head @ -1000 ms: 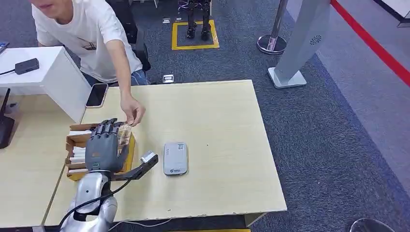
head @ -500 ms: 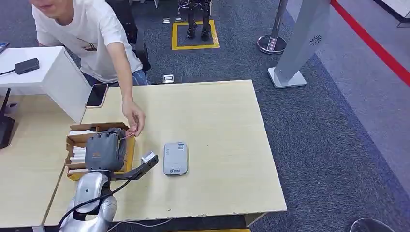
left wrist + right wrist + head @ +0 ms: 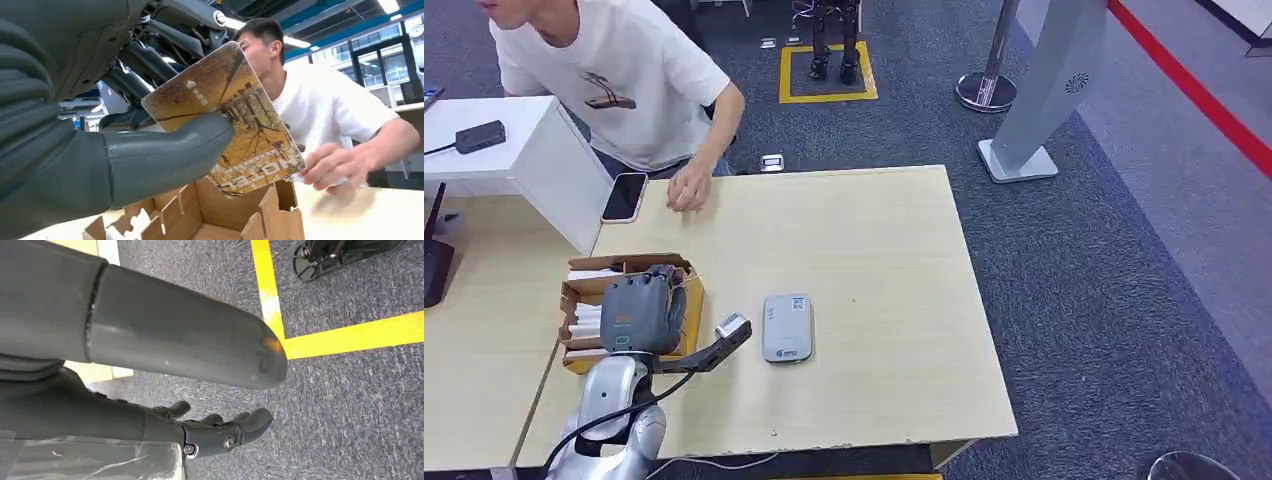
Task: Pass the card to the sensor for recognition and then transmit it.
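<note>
My left hand hovers over the cardboard box near the table's left side. It pinches a golden-brown hotel card between the thick thumb and the darker fingers, just above the box's slotted wall. The grey sensor lies flat on the table to the right of that hand, apart from it. My right hand hangs over grey carpet with its fingers spread and nothing in it.
A person in a white shirt leans in at the table's far left, one hand resting on the tabletop beside a phone. White cards stand in the box's slots. A white stand rises at the left. A yellow floor line lies below my right hand.
The person's hand has let go of the card and drawn back to the table's far edge. My left hand's fingers have closed on the card and stayed over the box.
</note>
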Available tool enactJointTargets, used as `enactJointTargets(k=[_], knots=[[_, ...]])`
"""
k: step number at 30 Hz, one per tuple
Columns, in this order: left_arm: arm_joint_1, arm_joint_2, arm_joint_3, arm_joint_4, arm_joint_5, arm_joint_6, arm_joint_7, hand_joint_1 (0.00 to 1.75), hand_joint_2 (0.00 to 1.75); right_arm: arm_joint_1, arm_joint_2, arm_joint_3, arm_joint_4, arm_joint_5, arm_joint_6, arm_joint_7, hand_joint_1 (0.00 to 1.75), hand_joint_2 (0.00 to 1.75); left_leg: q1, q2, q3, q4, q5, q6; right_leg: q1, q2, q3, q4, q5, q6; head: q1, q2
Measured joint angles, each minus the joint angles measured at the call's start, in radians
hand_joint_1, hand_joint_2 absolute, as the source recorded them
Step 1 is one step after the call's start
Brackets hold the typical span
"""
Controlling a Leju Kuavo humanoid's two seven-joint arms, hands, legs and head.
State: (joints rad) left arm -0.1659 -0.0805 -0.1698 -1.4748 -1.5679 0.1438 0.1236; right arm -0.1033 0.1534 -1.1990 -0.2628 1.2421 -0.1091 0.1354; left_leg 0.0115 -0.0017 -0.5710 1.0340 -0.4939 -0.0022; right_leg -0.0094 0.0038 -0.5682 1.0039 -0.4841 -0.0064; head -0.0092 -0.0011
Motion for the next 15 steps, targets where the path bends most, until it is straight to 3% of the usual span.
enactJointTargets(k=[15], knots=[[-0.013,-0.003,-0.036,0.026,0.0,0.013,-0.018,1.75,1.75,0.0,0.0,0.014,0.0,0.035,0.017,-0.005,0.0,0.0,0.0,0.0,0.0,0.0,0.0,0.0,0.0,0.0,0.0,0.0,0.0,0.0,0.0,0.0]])
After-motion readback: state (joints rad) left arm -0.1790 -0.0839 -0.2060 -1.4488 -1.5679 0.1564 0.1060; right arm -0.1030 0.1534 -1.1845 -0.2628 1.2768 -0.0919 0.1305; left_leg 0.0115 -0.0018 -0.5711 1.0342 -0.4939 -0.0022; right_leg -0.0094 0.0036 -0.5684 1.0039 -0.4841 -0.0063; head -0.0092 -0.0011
